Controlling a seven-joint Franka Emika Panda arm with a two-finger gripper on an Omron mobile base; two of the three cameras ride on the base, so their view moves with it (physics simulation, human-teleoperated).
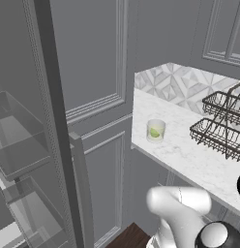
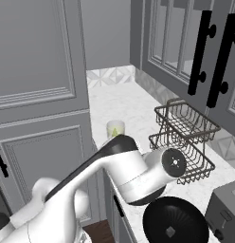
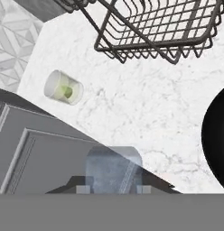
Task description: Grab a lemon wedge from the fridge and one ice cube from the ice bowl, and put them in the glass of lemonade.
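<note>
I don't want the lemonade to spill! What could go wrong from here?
1. The glass of lemonade stands close to the counter's edge, so a bump from the arm could knock it off.
2. The gripper seems to hold a pale ice cube well away from the glass. The glass is small, so the cube could slip out or miss it.
3. The wire rack stands near the glass, and the arm might catch on it.

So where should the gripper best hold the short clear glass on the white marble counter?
Probably the short clear glass at its round side wall, coming from above: it stands upright and apart from the dark wire rack, with free counter around.
</note>
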